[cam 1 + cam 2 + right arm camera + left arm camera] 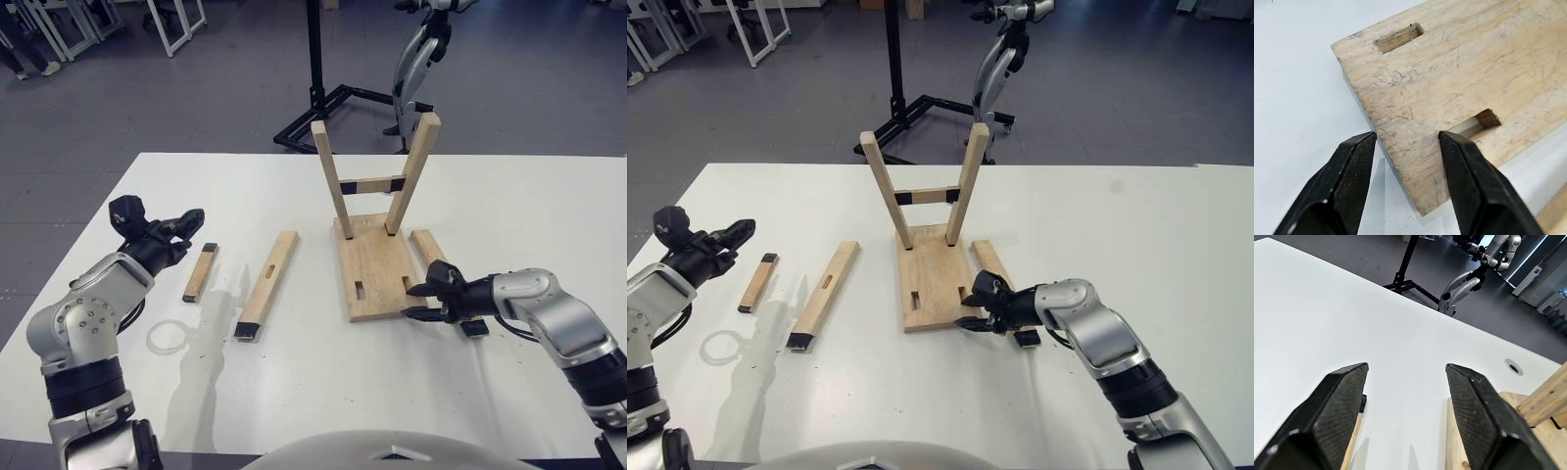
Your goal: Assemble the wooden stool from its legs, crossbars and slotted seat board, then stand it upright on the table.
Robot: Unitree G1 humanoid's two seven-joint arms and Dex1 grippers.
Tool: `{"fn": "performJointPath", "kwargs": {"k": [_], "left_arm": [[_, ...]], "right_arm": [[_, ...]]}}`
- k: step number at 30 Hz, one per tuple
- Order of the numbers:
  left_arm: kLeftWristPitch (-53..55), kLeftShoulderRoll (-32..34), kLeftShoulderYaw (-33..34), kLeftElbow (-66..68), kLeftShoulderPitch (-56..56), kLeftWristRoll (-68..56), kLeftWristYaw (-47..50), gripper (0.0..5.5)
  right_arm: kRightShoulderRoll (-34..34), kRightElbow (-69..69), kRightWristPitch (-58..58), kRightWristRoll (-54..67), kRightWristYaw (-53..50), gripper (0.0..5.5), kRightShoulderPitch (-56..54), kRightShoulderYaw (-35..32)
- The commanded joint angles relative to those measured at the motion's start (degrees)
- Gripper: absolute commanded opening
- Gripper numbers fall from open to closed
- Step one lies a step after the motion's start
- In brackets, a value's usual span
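Observation:
The slotted seat board (372,266) lies flat mid-table. Two legs joined by a crossbar (377,184) stand upright in its far slots. Its near slots (1474,122) hold nothing. A loose leg (267,284) and a short crossbar (200,272) lie to the board's left. Another leg (428,247) lies along its right side. My right gripper (419,299) is open at the board's near right corner, and its fingers (1356,166) straddle the board's edge (1400,161). My left gripper (186,227) is open above the table, left of the short crossbar.
A white ring (167,338) lies near the table's front left. A black stand (315,98) and another robot arm (416,59) are on the floor behind the table's far edge. The table's far right part is bare.

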Motion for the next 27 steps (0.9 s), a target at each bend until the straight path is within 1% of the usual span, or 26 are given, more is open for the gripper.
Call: {"fn": "performJointPath", "kwargs": {"k": [1,2,4,10,18,22,24,27], "left_arm": [[-0.1,3.7,-6.7,-2.4,5.0,7.0,-4.8,3.25],[-0.6,4.6,-8.4,-2.3,6.5,8.9,-6.4,3.30],[-1.4,5.5,-9.6,-1.7,8.4,11.7,-8.6,3.30],[-4.2,5.0,-8.3,0.3,10.4,17.0,-11.5,3.30],[-6.4,4.2,-10.5,7.4,13.2,21.6,-18.0,3.30],[-7.7,3.1,-12.0,10.3,14.6,23.0,-21.0,2.53],[-7.7,2.1,-12.0,10.7,15.2,22.6,-22.0,2.25],[-9.3,1.0,-13.7,13.1,16.0,23.8,-23.5,1.69]], "right_arm": [[1.0,0.4,1.8,-0.1,-0.7,2.35,1.1,1.1],[1.0,0.4,1.8,-0.1,-0.8,2.35,1.0,0.9],[1.0,0.3,1.8,0.0,-0.9,2.35,0.9,0.7],[1.1,-1.0,2.5,0.4,-1.3,2.35,1.3,0.6],[1.6,-1.4,2.9,0.8,-2.1,2.35,0.9,0.0],[1.6,-1.6,3.2,0.9,-2.1,2.35,0.7,0.0],[1.6,-1.6,3.1,1.0,-2.0,2.35,0.7,-0.1],[1.5,-1.8,3.4,1.2,-1.9,2.35,0.4,-0.2]]}}
